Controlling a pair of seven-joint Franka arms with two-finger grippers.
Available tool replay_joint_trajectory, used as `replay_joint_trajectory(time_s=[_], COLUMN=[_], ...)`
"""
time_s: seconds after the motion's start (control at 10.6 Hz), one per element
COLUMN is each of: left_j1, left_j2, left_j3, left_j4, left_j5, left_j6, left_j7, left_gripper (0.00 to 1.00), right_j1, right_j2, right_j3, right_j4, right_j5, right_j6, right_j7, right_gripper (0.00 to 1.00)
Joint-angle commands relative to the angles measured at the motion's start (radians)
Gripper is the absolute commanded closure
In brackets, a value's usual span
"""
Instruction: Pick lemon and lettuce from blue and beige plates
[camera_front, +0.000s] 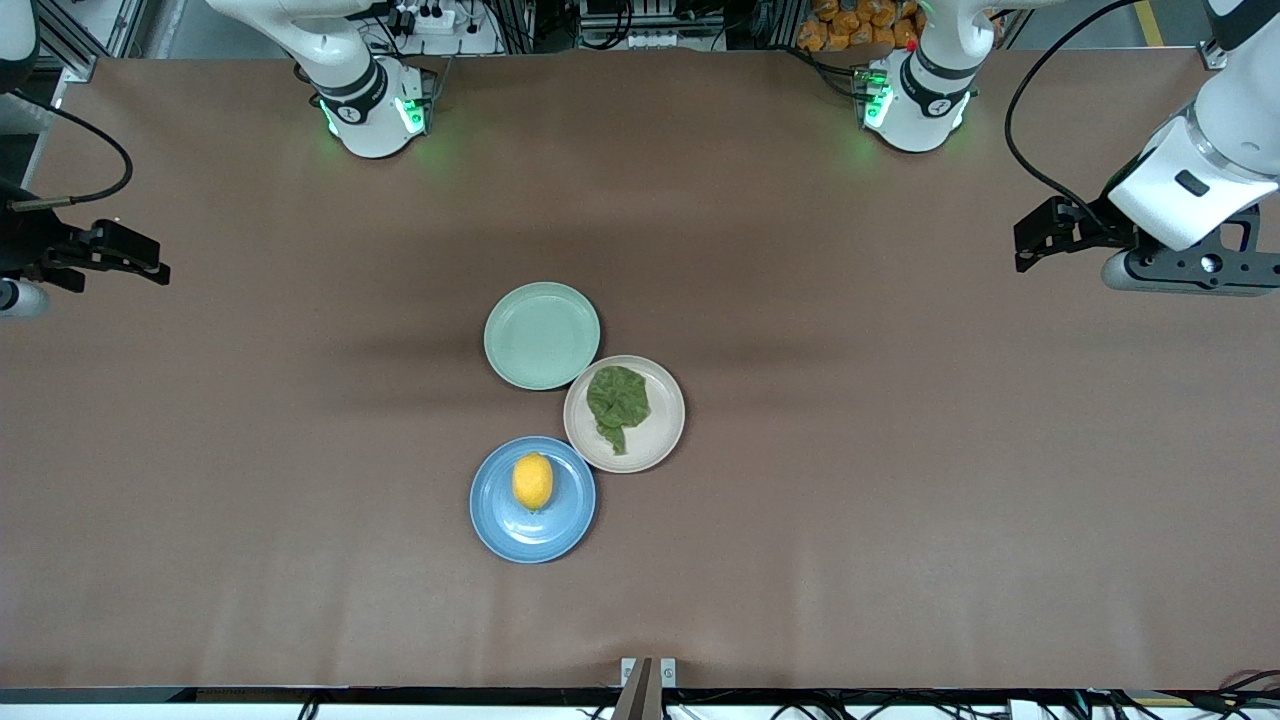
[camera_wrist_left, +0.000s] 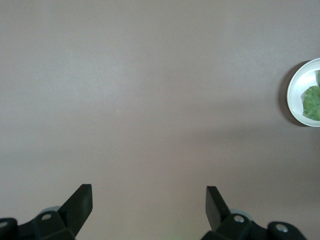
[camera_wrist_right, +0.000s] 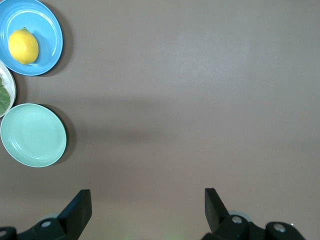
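The open right gripper (camera_wrist_right: 145, 210) hung over bare table (camera_wrist_right: 190, 100); the lemon (camera_wrist_right: 23, 46) sat on the blue plate (camera_wrist_right: 50, 30), a mint plate (camera_wrist_right: 33, 135) nearby, and at the edge was a sliver of what looked like lettuce (camera_wrist_right: 3, 98).

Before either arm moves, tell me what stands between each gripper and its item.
Nothing visible does. The left gripper and right gripper hang open over bare table at their own ends. The lettuce on the beige plate and the lemon on the blue plate lie uncovered.

White arms (camera_front: 360, 90), black tools (camera_front: 1050, 235)

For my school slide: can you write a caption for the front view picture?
Lemon on blue plate, lettuce on beige plate, mint plate bare.
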Motion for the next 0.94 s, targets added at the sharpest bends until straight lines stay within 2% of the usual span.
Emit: replay_joint_trajectory(time_s=[0.0, 0.38, 0.85], left_j1=[-0.001, -0.023, -0.076], left_j2=[0.044, 0.091, 0.171], left_j3=[-0.001, -0.001, -0.003], left_j4=[0.054, 0.063, 0.063], left_j5=[-0.023, -0.018, -0.023], left_j6=[-0.007, -0.007, 0.071], left_j7=[0.025, 0.034, 0.034], left_gripper=[0.00, 0.00, 0.00], right_j1=[0.000, 0.000, 0.003], right_j2=[-0.010, -0.010, -0.009], right_j3=[0.002, 0.002, 0.002], right_j4=[-0.001, -0.001, -0.001], right_j5=[-0.014, -0.014, -0.012], right_j6=[-0.012, -0.010, -0.010], right_j7=[-0.008, -0.008, -0.002], right_gripper=[0.00, 0.00, 0.00])
